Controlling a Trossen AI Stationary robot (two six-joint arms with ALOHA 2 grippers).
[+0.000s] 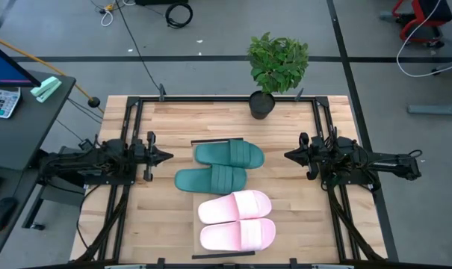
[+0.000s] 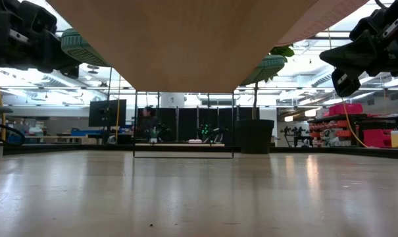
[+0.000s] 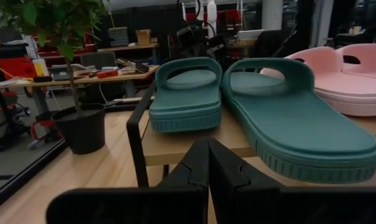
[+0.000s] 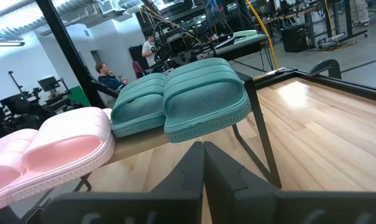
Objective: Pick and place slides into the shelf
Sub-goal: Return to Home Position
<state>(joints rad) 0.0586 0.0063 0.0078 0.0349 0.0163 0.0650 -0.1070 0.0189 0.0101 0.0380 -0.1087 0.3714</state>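
Currently all four slides sit on the shelf (image 1: 218,140), which runs down the middle of the table (image 1: 173,119) between the two arms. Each slide's long axis lies crosswise to the shelf's length, heels toward the left arm and toes/straps toward the right arm.

The first green slide (image 1: 229,155) is nearest the potted plant (image 1: 276,63). The second green slide (image 1: 211,179) is pressed against its side and shifted a bit toward the left arm. After them come the first pink slide (image 1: 234,206) and the second pink slide (image 1: 237,235), side by side and touching. The pinks sit at the shelf end away from the plant. The green and pink pairs are just beside each other.

In the low view, the green soles overhang both long edges of the board.

The left gripper (image 1: 162,156) is closed and empty, its tips meeting in a point. It is level with the green slides and clear of them. The right gripper (image 1: 289,155) is also closed with nothing in it. It points at the first green slide's toe from the opposite side, not touching.
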